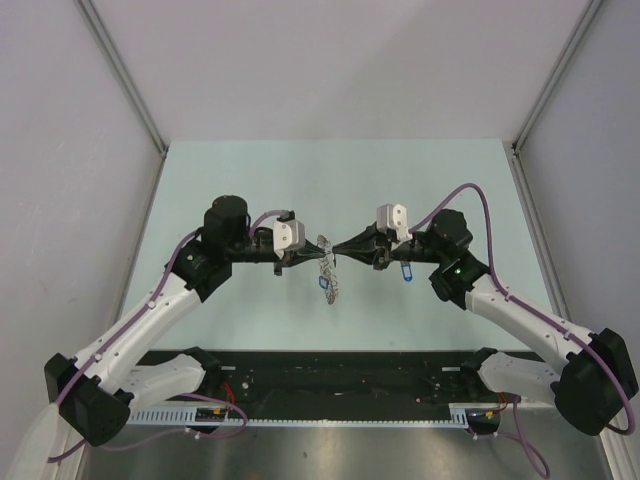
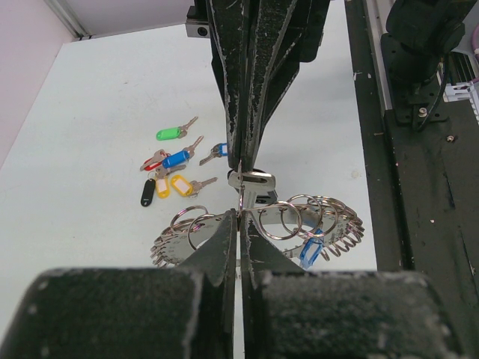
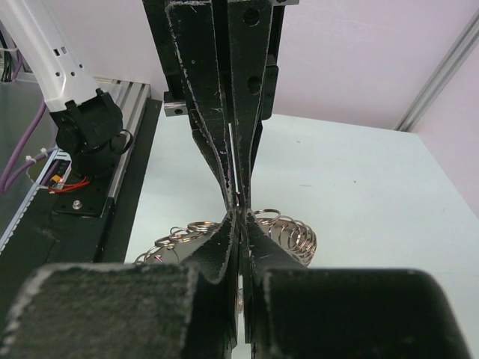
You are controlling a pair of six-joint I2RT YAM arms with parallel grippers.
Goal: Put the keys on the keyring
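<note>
Top external: my left end effector (image 1: pixel 305 258) and my right end effector (image 1: pixel 342 249) meet tip to tip over the middle of the table (image 1: pixel 250 180). Both are closed. The keyring (image 1: pixel 329 268) stands on edge between them, its face running from far edge to near edge. One blue tag from the keys (image 1: pixel 405 271) shows below my right wrist. Left wrist: my closed tips appear to pinch the keyring's rim, with its small loops fanned out to either side. A blue tagged key (image 2: pixel 309 253) already hangs on it. A small silver piece (image 2: pixel 253 179) sits at my right tips; I cannot tell what they pinch. The loose keys lie in a cluster on the table beyond the ring, on the right arm's side and slightly toward the far edge. Right wrist: same closed pinch point, ring loops behind it, no loose keys in view. Judgement: my right arm is nearer the loose keys.
</note>
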